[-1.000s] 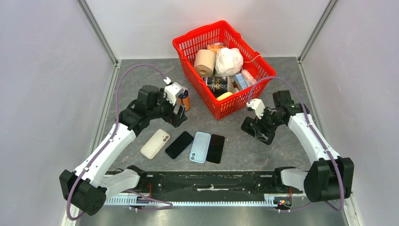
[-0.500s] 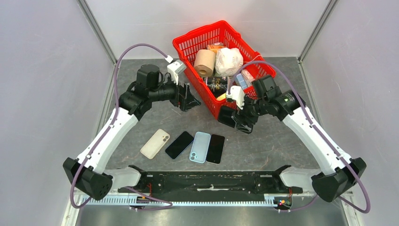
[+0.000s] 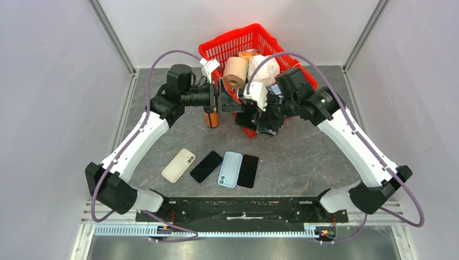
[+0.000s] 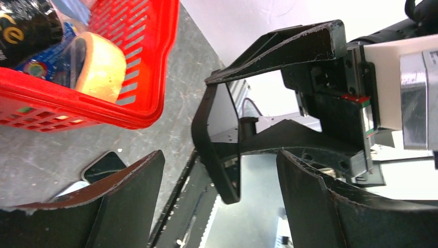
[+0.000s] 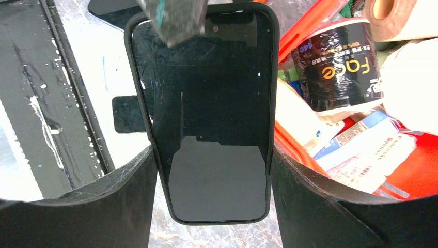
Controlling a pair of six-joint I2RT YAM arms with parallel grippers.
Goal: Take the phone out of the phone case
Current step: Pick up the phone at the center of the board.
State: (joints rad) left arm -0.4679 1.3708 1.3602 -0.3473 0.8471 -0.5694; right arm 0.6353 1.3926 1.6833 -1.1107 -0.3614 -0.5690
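Observation:
A phone (image 5: 212,129) in a black case (image 5: 135,88) is held upright above the table in front of the basket. My right gripper (image 5: 212,165) is shut on it, a finger on each long side. In the top view the cased phone (image 3: 245,118) hangs at the right gripper (image 3: 254,116). My left gripper (image 3: 230,103) is open and faces it from the left. In the left wrist view the phone's case (image 4: 204,134) shows edge-on, its lower end between my open left gripper's (image 4: 219,170) fingers without touching them.
A red basket (image 3: 216,51) of groceries stands just behind both grippers. An orange bottle (image 3: 211,118) stands under the left wrist. A beige case (image 3: 178,165), a black phone (image 3: 206,166), a light blue case (image 3: 230,169) and another black phone (image 3: 248,171) lie in a row nearer the front.
My right gripper has carried the cased phone up and left, to the front of the basket. My left gripper has swung right, away from the orange bottle, to meet it.

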